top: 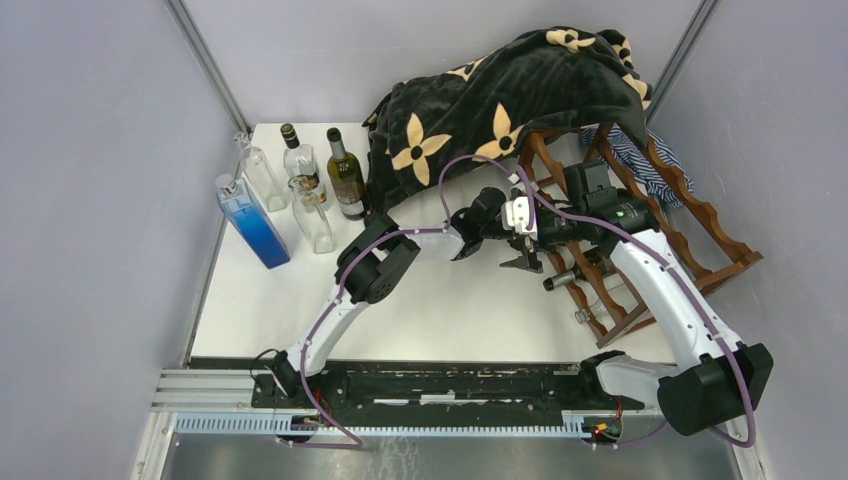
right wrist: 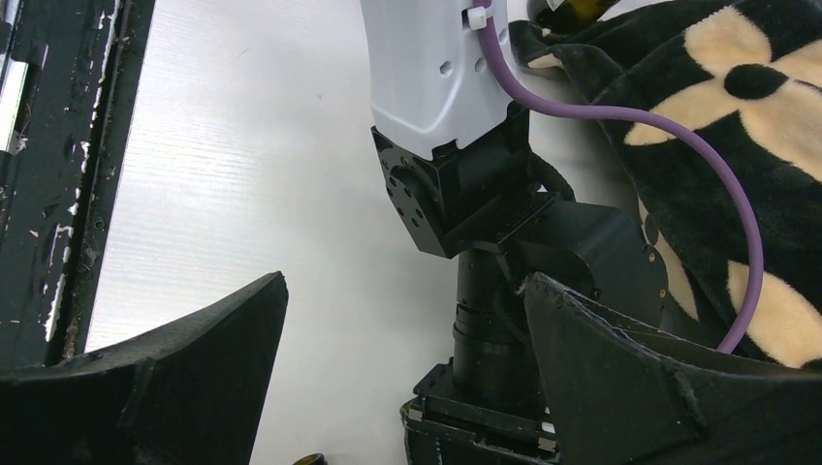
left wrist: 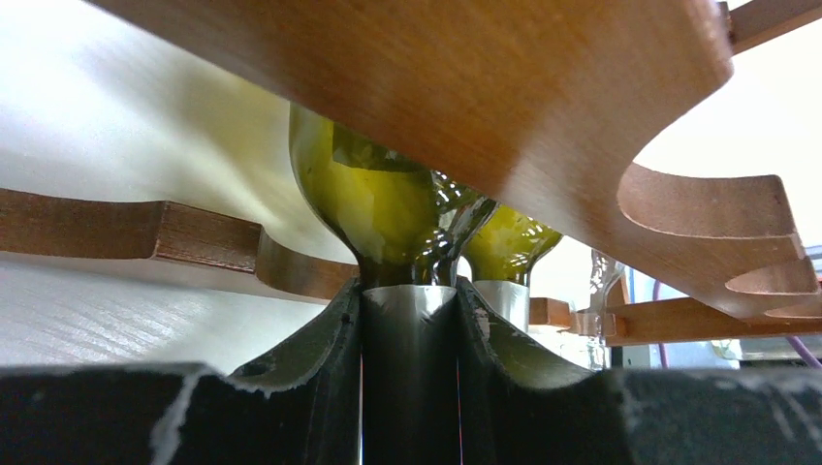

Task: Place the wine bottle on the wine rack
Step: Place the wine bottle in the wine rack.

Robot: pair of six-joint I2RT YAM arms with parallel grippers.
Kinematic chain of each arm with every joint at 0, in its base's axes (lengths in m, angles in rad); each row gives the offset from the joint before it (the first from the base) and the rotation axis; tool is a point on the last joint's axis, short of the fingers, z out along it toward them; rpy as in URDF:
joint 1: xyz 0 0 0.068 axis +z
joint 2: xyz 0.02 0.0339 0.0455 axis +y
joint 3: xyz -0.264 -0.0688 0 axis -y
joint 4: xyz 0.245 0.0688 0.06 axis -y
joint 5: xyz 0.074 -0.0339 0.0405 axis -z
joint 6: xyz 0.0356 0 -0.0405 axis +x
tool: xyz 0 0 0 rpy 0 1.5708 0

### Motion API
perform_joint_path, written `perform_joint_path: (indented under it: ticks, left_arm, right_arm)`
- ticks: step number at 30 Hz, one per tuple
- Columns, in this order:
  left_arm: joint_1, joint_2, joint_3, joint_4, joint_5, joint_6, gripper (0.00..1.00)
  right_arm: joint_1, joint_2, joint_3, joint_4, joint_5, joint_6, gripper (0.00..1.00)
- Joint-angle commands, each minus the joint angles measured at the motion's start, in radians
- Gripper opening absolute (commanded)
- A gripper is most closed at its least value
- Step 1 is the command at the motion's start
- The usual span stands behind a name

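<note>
In the left wrist view my left gripper (left wrist: 409, 291) is shut on the dark foil neck of a green wine bottle (left wrist: 373, 203). The bottle lies among the wavy rails of the dark reddish-brown wine rack (left wrist: 485, 87). A second green bottle (left wrist: 509, 247) lies just to its right. In the top view the left gripper (top: 525, 255) reaches into the rack (top: 690, 235) at the table's right, and both arms hide the held bottle. My right gripper (right wrist: 405, 279) is open and empty, with its jaws wide apart. It hovers beside the left wrist (top: 548, 228).
A black blanket with cream flowers (top: 500, 100) drapes the rack's back, with a striped cloth (top: 640, 150) behind. At back left stand a blue bottle (top: 255, 225), two clear bottles (top: 262, 170) and two wine bottles (top: 346, 175). Other bottle necks (top: 565, 277) stick out of the rack's front.
</note>
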Motion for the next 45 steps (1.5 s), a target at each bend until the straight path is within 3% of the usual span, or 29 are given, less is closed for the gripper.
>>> perform_joint_path:
  ticks: [1,10,25,45]
  left_arm:
    - [-0.012,-0.019,0.069,0.106,-0.026,0.073,0.04]
    - [-0.025,-0.01,0.109,0.019,-0.066,0.11,0.14]
    - [-0.045,-0.06,0.058,-0.03,-0.226,0.166,0.67]
    - [-0.047,-0.265,-0.235,0.126,-0.425,0.201,0.67]
  right_arm:
    - [-0.008,-0.006,-0.003,0.027,-0.031,-0.001,0.98]
    - [-0.01,-0.009,-0.008,0.029,-0.031,-0.001,0.98]
    - [-0.015,-0.019,-0.012,0.029,-0.032,0.001,0.98]
    - [-0.02,-0.042,-0.018,0.021,-0.041,-0.004,0.98]
